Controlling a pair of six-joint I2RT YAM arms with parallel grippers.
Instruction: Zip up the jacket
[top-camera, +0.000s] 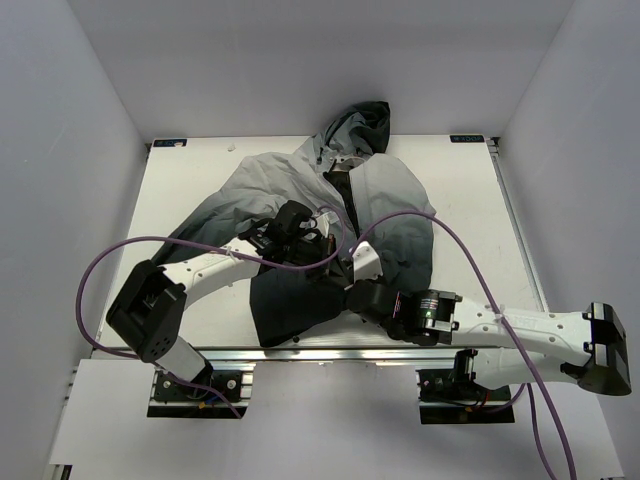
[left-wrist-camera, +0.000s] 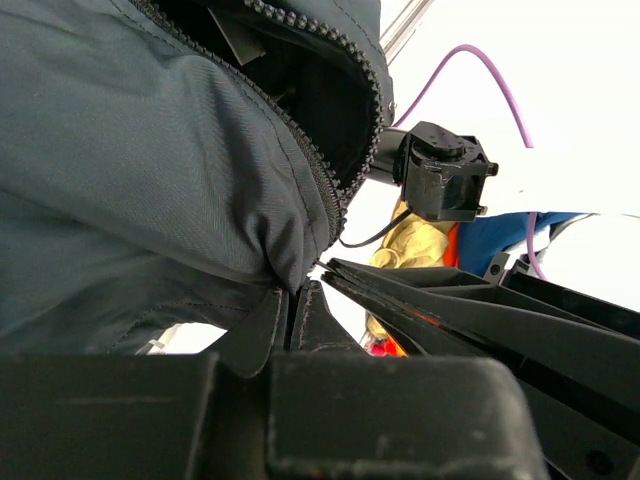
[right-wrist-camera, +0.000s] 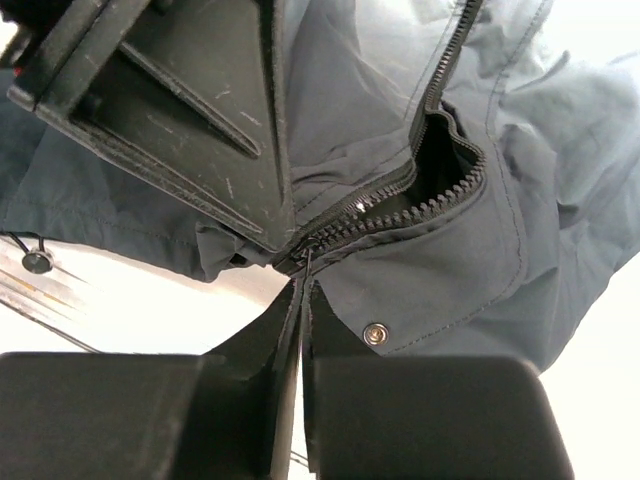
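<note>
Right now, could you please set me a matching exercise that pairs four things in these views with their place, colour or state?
Things:
1. hood
2. zipper
3. snap button
4. left gripper

Descriptions:
A. shut on the hem of the jacket
B. silver
C. at the top of the overhead view
D. gaping, teeth parted

Pairs: 1-C, 2-D, 3-B, 4-A
</note>
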